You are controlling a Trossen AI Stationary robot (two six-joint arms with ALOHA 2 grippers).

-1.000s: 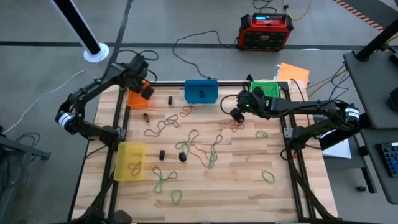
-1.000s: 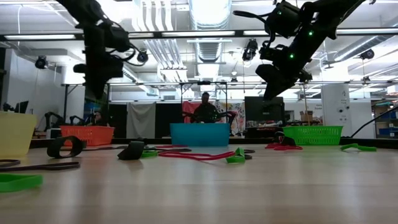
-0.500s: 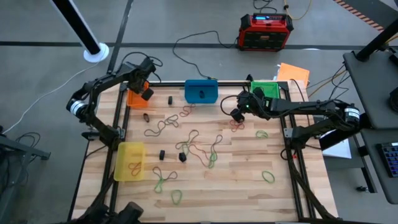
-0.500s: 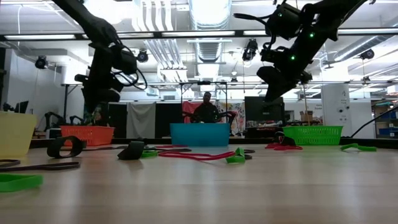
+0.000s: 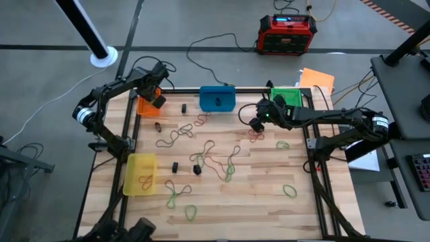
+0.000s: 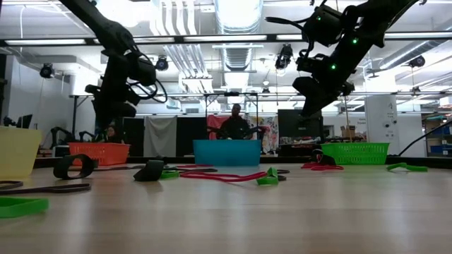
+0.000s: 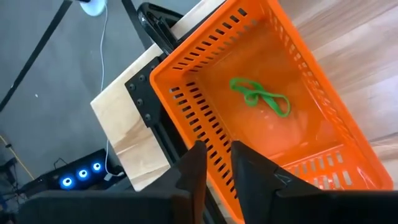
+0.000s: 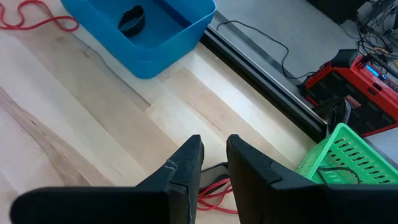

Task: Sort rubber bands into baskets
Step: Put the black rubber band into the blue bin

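Observation:
My left gripper [image 7: 217,155] hangs open over the orange basket [image 7: 205,106] at the table's far left corner, with nothing between its fingers. A green rubber band [image 7: 261,99] lies on that basket's floor. My right gripper [image 8: 214,152] stands nearly closed well above the table, between the blue basket [image 5: 217,98] and the green basket [image 5: 289,96]. Red rubber bands [image 5: 255,136] lie on the wood below it. A black band [image 8: 131,20] lies in the blue basket. Several green, tan and black bands [image 5: 215,158] are strewn over the middle of the table. The yellow basket [image 5: 140,173] stands at the left edge.
A red-and-black power box [image 5: 287,33] sits on the floor beyond the far edge, with black cables running to the table frame. An orange sheet [image 5: 317,78] lies by the green basket. More green bands [image 5: 289,191] lie near the front. A person [image 6: 234,123] sits in the room behind.
My left gripper has sunk toward the orange basket and tipped further downward, and is opening over it. My right gripper has kept its place.

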